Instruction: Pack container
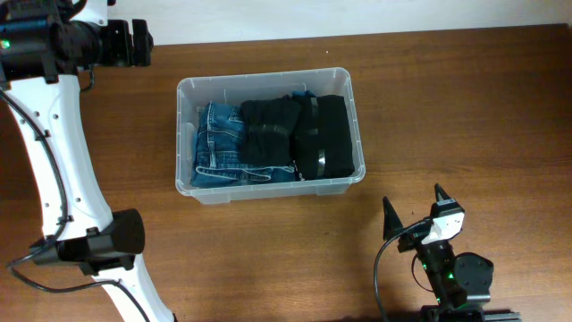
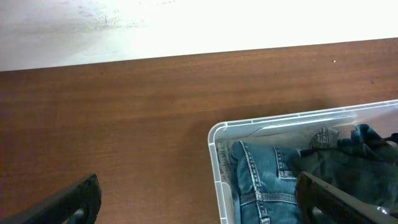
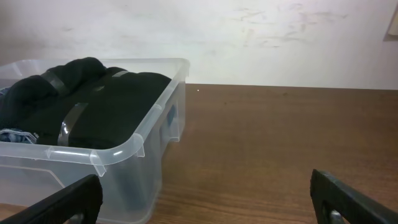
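**Ana:** Where is our container [image 1: 268, 189] now?

**Ben:** It sits on the brown table [image 1: 447, 107], near the middle and a bit toward the back. It is between our two arms, and neither arm touches it.

**Ana:** What is in it?

**Ben:** Folded blue jeans [image 1: 219, 143] lie at one end. Black clothes [image 1: 299, 134] with shiny grey stripes fill the rest. From the right wrist view, the black pile seems to bulge a little above the rim.

**Ana:** Are we holding anything?

**Ben:** No. Our left gripper [image 1: 134, 43] is off beyond the jeans end of the container, by the back edge of the table. Its jaws are spread wide with nothing between them. Our right gripper [image 1: 416, 207] is at the front of the table, well apart from the container. Its jaws are spread wide too, and they are empty.

**Ana:** So are we done?

**Ben:** We think the packing is nearly all done. We can't spot any more clothes lying outside the container in these views.

**Ana:** What could be left?

**Ben:** Maybe we push the black pile down flat, if it has to sit under the rim. We see no lid, so we can't tell if closing is part of the job.
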You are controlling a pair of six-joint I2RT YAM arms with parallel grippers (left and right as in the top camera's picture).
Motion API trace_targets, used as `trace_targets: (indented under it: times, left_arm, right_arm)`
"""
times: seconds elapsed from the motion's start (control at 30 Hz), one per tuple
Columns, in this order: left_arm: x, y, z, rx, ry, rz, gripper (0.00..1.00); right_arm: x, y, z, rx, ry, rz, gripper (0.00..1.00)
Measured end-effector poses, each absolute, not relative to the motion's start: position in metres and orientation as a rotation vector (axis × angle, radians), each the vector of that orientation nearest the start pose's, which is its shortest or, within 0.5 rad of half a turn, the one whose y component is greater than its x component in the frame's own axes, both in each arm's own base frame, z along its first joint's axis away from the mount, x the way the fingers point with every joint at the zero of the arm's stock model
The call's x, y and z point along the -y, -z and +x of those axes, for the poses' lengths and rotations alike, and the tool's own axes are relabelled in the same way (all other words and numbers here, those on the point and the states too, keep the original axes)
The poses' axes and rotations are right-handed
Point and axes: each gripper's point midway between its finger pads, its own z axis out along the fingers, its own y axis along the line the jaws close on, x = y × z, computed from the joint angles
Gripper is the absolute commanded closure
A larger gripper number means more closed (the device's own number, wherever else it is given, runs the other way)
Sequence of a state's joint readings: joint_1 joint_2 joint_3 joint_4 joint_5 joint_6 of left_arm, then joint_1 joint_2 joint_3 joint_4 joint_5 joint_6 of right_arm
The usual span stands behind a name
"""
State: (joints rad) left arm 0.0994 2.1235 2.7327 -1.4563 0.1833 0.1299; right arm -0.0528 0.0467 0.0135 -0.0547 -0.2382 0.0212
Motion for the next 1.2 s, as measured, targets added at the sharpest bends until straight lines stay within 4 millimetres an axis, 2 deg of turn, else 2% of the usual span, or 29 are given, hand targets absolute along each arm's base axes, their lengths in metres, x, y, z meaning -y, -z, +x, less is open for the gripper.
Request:
trace_targets:
  times: [0.63,0.8,0.9,1.0,1.1,1.13,1.2]
  left_arm:
    - [-0.018,-0.345,0.487,-2.4,0.106,0.117,0.01]
    - [-0.02,-0.358,0.497,-2.335,0.087,0.119,0.01]
    - [-0.02,-0.376,0.494,-2.281,0.073,0.121,0.01]
    - [-0.02,-0.407,0.483,-2.199,0.053,0.124,0.01]
    - [-0.019,-0.454,0.458,-2.079,0.02,0.124,0.01]
    - [-0.019,-0.479,0.444,-2.01,0.005,0.125,0.01]
    - [-0.018,-0.5,0.432,-1.937,-0.008,0.128,0.01]
  right_arm:
    - [-0.028,-0.157,0.245,-1.655,-0.174,-0.119,0.02]
    - [-0.028,-0.157,0.245,-1.655,-0.173,-0.12,0.02]
    - [-0.028,-0.157,0.245,-1.655,-0.173,-0.12,0.02]
    - [-0.028,-0.157,0.245,-1.655,-0.174,-0.119,0.02]
    - [-0.028,-0.157,0.245,-1.655,-0.174,-0.119,0.02]
    - [-0.028,-0.157,0.245,-1.655,-0.173,-0.12,0.01]
    - [-0.028,-0.157,0.245,-1.655,-0.174,-0.119,0.02]
